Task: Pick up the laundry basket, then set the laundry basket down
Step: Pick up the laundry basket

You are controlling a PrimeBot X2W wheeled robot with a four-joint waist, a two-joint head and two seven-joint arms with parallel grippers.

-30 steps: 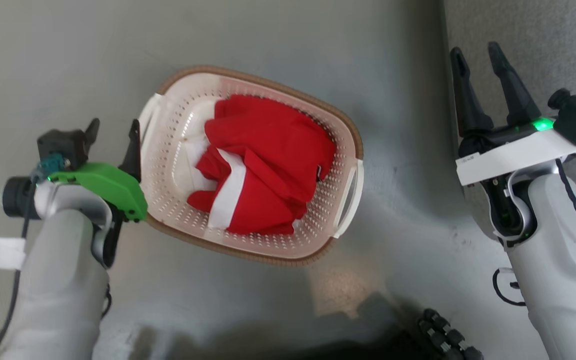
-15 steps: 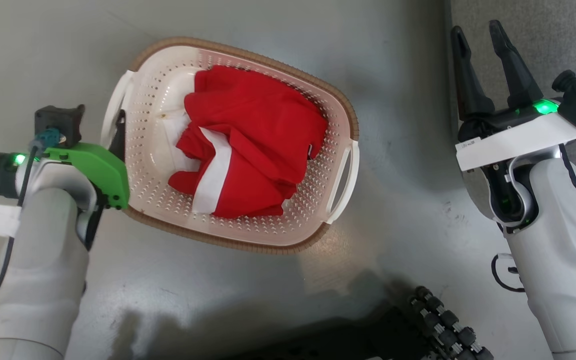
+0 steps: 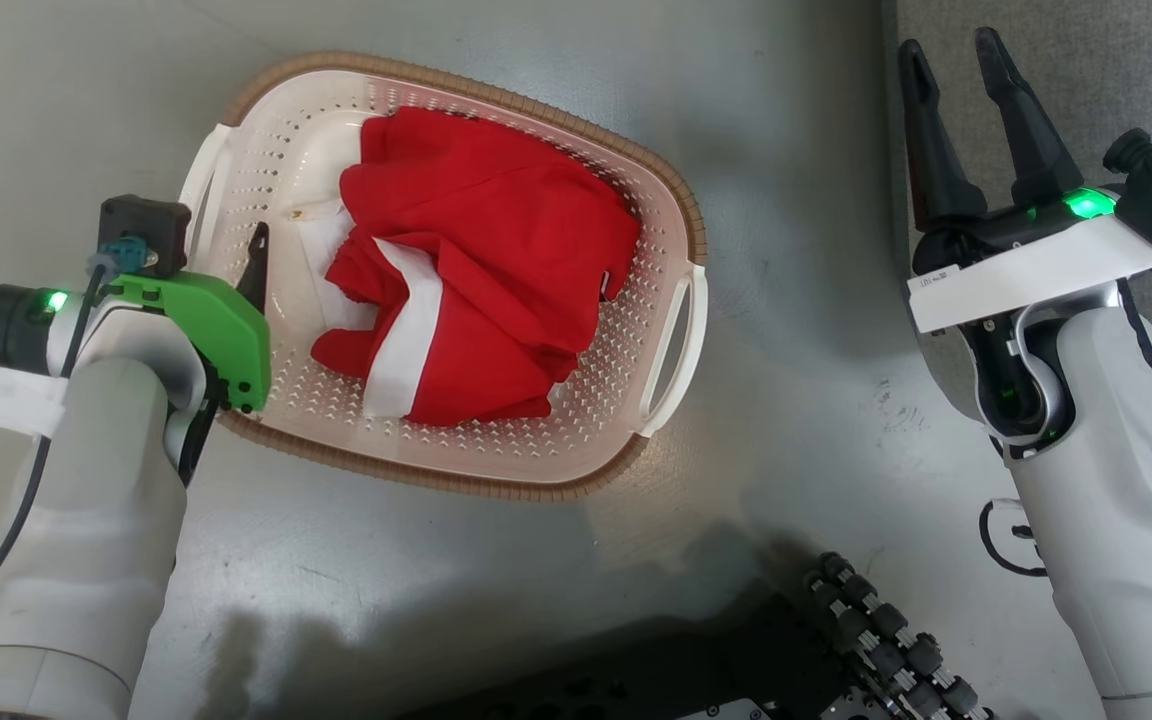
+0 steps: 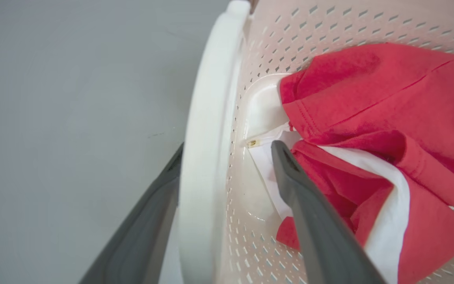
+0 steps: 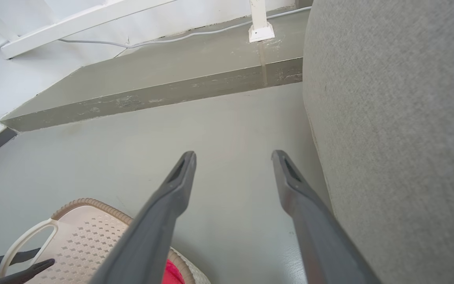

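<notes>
The basket [image 3: 536,455] is sitting on the grey floor [image 3: 796,130], loaded with crumpled red and white clothes [image 3: 496,250]. The left gripper [image 4: 227,146] is straddling the white loop handle [image 4: 207,130] at the basket's left end.

The main risk, as I judge it, is a lopsided lift. Only one handle is being addressed, so the basket is likely going to hang tilted from that end, swinging and letting the clothes slide toward the low side or spill over the rim. The handle is looking like smooth, rounded plastic, so a light clamp is risking it turning or slipping through the jaws. The inner finger [image 4: 309,221] is also lying close to the white cloth, so closing may be pinching fabric instead of gripping plastic cleanly. With too shallow a bite, the loop could be popping free partway up.

The left jaws are standing released, spread wider than the handle. The outer finger [image 4: 152,221] is lying against or just beside the loop's outside, partly hidden behind it. The inner finger is reaching inside the basket with a clear gap to the handle. Nothing is being gripped yet.

The right gripper [image 3: 948,48] is hovering well apart from the basket, beside a grey upholstered surface [image 5: 400,118], its jaws spread wide and carrying nothing.
</notes>
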